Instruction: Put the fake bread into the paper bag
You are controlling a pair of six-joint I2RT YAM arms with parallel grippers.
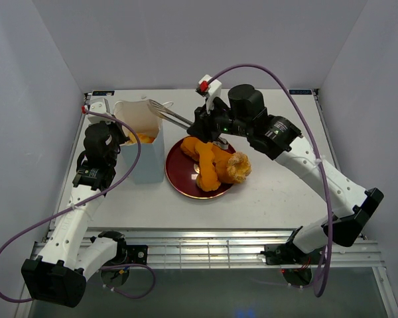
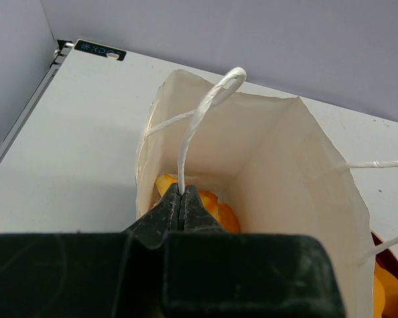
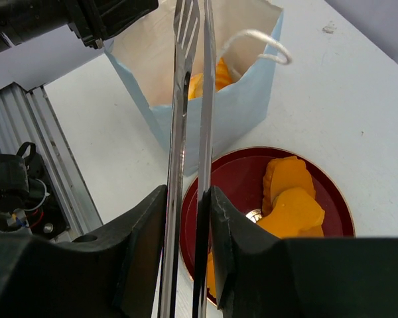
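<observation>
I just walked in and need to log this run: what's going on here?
The left pincer is shut on a cord handle of the paper bag, which stands open. The right pincer grips metal tongs, whose tips are at the bag's mouth and look empty. Some fake bread is already inside the bag. The remaining pieces sit on the dark red plate beside it.

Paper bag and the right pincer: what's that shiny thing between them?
Metal tongs, clamped in the right pincer, reach over the open mouth of the paper bag; the right wrist view shows it.
</observation>
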